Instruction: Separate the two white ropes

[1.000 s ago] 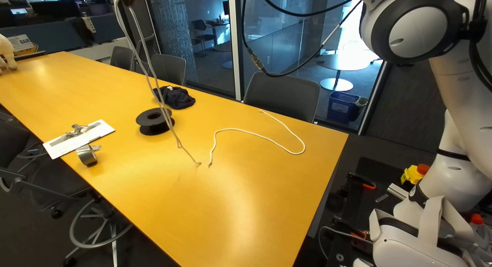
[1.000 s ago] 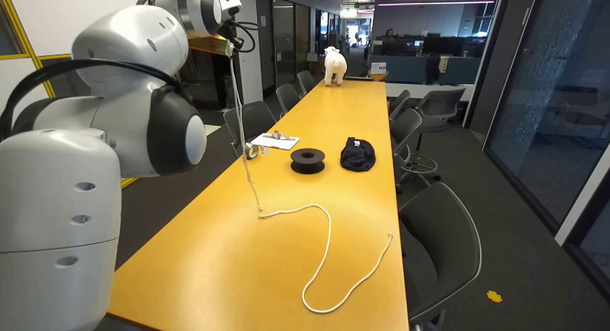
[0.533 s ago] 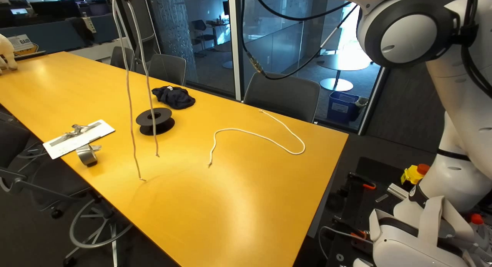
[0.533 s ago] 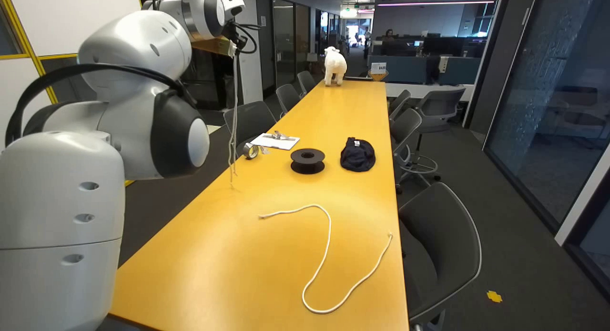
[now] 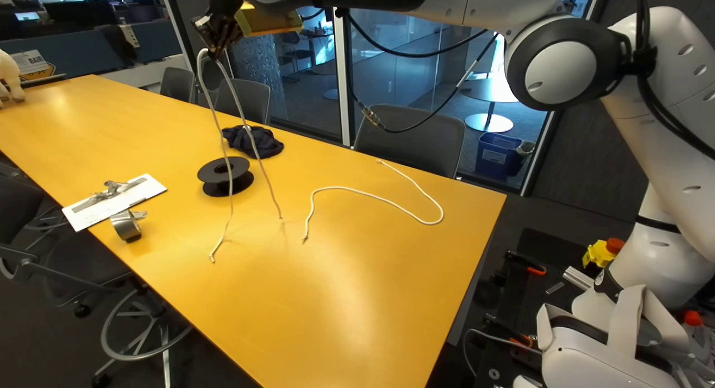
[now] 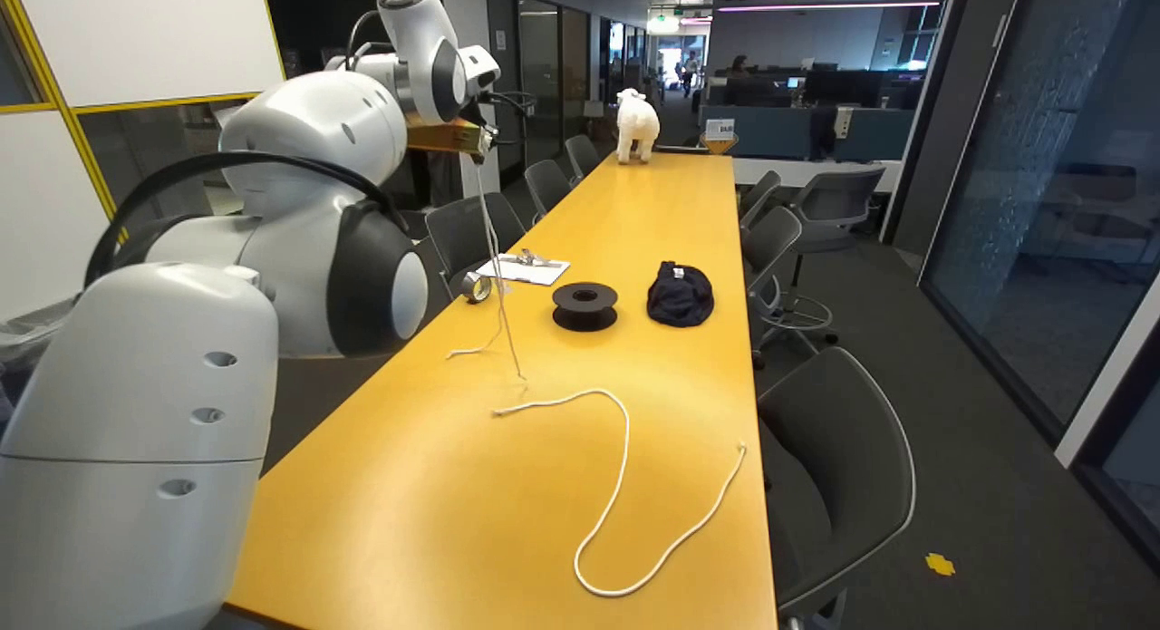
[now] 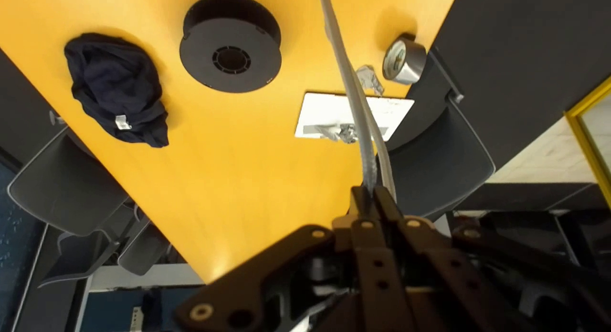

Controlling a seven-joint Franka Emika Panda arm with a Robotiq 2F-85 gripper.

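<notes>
One white rope [image 5: 368,194] lies in a loose S-curve on the yellow table, seen in both exterior views. Pinched near its middle, the other white rope [image 7: 357,107] dangles from my gripper [image 7: 372,196] as two strands. The jaws are shut on it, high over the table in both exterior views. One dangling end bends onto the tabletop on the side away from the lying rope. The other end hangs close to the surface, a short gap from the lying rope's near tip. In the exterior views the two ropes appear apart.
A black spool [image 5: 209,173] stands behind the hanging strands, with a dark cap [image 5: 268,145] beyond it. Near the table's long edge lie a flat white board [image 5: 89,212] and a silver tape roll [image 5: 126,227]. Chairs line both sides.
My gripper has come lower, carrying the rope. The hanging strands swung away from the lying rope and spread apart, and one end now rests on the table. The lying rope has stayed put.
</notes>
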